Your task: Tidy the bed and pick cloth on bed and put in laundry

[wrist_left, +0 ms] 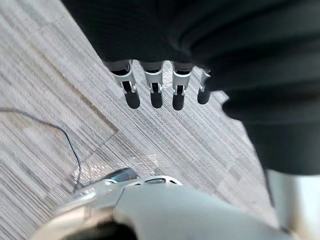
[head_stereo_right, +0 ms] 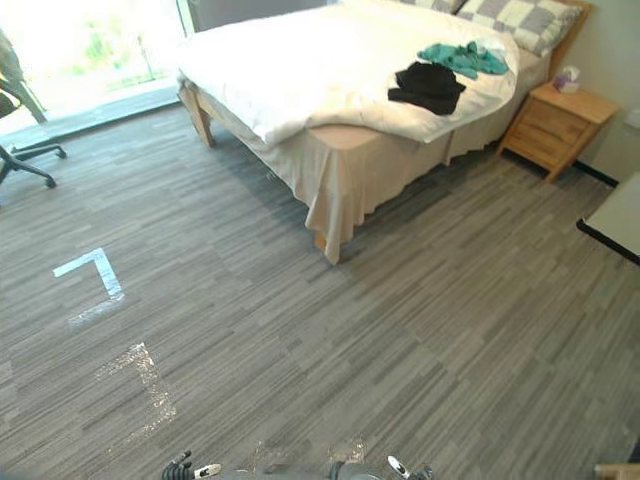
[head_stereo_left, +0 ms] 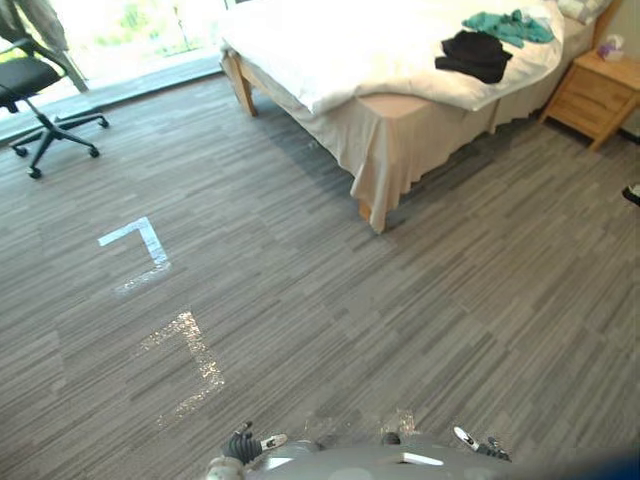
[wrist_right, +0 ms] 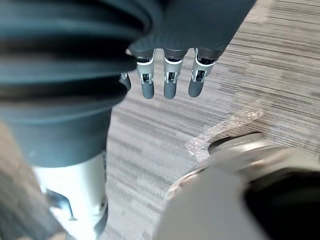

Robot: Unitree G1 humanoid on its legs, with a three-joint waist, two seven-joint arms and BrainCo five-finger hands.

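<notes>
The black cloth (head_stereo_left: 474, 54) lay well ahead on the bed (head_stereo_left: 330, 50), nearer the right hand (wrist_right: 170, 82) than the left hand (wrist_left: 156, 90); all fingers released, empty

Looking down from the head onto the white-quilted wooden bed (head_stereo_left: 350, 50), far off, in both eyes; peering close from each wrist at grey striped floor (wrist_left: 50, 100).

No writing, number or label can be read. The only marks lie on the carpet (head_stereo_left: 420, 300): a white tape corner (head_stereo_left: 152, 243) and a shiny tape corner (head_stereo_left: 200, 350), both blank.
</notes>
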